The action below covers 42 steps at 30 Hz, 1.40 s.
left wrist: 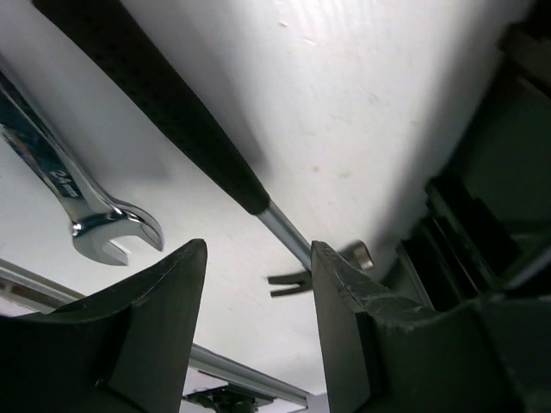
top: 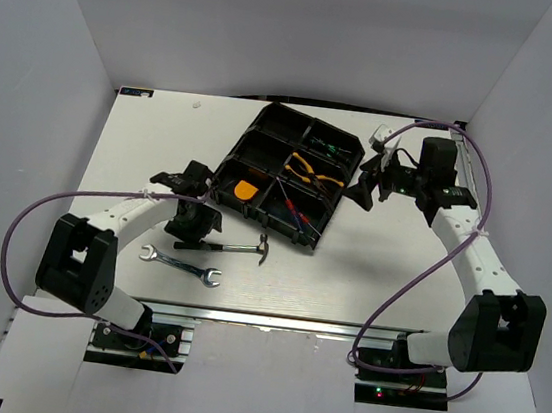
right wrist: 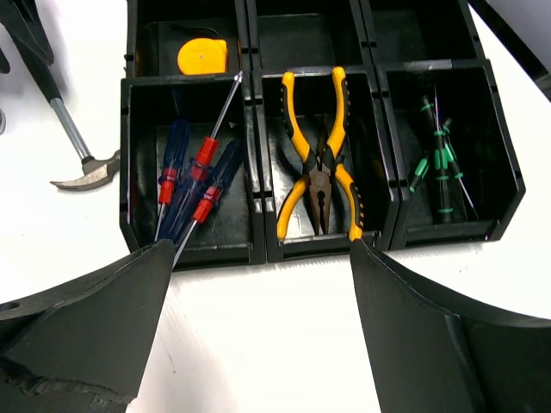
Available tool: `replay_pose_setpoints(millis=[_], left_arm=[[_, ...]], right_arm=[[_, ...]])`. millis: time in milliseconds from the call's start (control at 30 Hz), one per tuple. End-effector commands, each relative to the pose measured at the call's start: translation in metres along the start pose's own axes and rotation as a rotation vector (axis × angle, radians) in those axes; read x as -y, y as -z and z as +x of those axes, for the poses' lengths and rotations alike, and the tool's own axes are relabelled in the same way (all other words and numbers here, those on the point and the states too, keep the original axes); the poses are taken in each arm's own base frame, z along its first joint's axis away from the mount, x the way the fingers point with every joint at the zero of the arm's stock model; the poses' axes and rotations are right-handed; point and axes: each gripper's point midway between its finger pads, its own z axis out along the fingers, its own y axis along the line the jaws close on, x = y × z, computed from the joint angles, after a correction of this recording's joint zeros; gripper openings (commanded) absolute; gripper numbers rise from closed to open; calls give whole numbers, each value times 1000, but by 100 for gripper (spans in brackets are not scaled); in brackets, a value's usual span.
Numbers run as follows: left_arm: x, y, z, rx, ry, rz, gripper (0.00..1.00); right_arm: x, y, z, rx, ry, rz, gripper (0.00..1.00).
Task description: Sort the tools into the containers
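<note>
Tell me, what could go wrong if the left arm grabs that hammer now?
1. The left tool seems lined up on the black handle of the hammer, near the neck; closing there, it might slip or twist.
2. The wrench lies close by and could get nudged.
3. The hammer looks long beside the compartments of the tray, so it may catch on a wall.

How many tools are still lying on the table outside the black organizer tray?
2. The black-handled hammer lies just in front of the black plastic organizer tray; the silver wrench lies beside it, farther from the tray. The left claw might hide a small one.
</note>
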Motion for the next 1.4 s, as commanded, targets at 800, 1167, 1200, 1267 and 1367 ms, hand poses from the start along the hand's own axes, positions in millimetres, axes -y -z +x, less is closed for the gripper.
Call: replay_pose_setpoints(millis=[800,1167,1200,1267,1367], left_arm=[[-9,-66,-12,57,-6,-186,31],[34,-25,-43,206,-153,-7,0],[38,-21,-45,213,-182,8,0],[48,-8,-45,219,-192,54,0],[58,13,-48,241,-235,124,0]], right_arm=[[12,26,-5,49,26,73,89],[18,32,-1,46,14,92,89],[18,32,-1,47,12,92,90],[18,33,-1,47,13,93,89],[19,33,-1,48,15,95,89]])
